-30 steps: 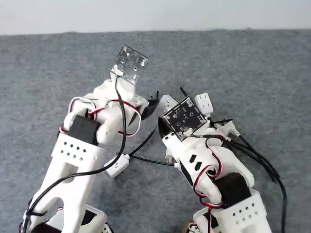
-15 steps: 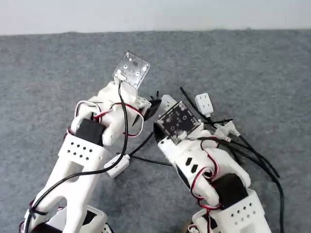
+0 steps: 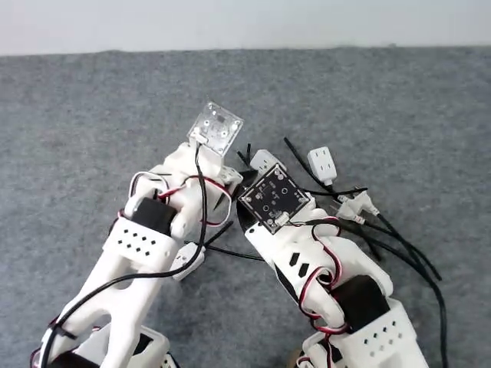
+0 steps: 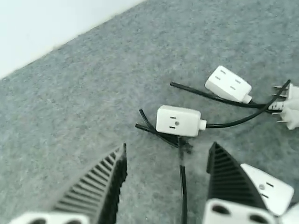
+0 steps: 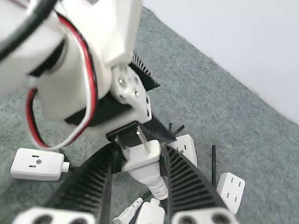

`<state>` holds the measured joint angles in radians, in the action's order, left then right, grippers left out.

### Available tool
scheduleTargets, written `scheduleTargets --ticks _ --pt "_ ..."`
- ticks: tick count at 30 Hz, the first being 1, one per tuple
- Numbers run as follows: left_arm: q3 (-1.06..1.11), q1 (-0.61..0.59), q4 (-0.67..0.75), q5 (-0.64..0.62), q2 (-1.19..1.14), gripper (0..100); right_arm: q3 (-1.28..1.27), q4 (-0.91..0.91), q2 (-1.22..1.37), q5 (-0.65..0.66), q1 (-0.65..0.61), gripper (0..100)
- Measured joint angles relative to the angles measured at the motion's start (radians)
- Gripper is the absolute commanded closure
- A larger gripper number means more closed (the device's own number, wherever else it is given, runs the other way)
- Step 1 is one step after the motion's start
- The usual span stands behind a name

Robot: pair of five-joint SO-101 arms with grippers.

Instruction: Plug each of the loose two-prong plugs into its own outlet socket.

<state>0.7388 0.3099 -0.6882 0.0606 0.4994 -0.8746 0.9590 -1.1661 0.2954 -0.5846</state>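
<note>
Grey carpet (image 3: pixel 77 115). Right gripper (image 5: pixel 140 151) clamps 2-prong plug (image 5: pixel 142 165); left arm (image 5: pixel 79 60) blocks view beyond. Left gripper (image 4: pixel 168 149) spread wide, socket (image 4: pixel 179 121) just ahead. Overhead, 2nd socket (image 3: pixel 321 165) at its 3 o'clock. Cords (image 3: pixel 391 230) run under right arm (image 3: pixel 330 261).

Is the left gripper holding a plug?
No, the left gripper is open with nothing in it; a socket and a black cord lie on the floor beyond.
</note>
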Motion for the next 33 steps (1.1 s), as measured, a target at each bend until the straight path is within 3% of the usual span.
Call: scheduleTargets --ticks 6,12,18,25,33 --pt "0.021 -0.141 0.101 -0.009 0.000 73 -0.186 0.003 0.000 0.015 0.002 98.7" --pt "0.095 -0.269 0.250 -0.080 -0.002 73 -0.302 -0.040 0.000 0.038 0.084 98.8" --pt "0.152 -0.390 0.387 -0.186 -0.002 73 -0.404 -0.081 0.000 0.040 0.072 98.9" --pt "0.184 -0.422 0.462 -0.218 -0.028 73 -0.499 -0.087 0.000 0.040 -0.002 99.0" --pt "0.064 -0.443 0.473 -0.218 -0.278 73 -0.505 -0.163 0.058 0.040 -0.005 99.0"
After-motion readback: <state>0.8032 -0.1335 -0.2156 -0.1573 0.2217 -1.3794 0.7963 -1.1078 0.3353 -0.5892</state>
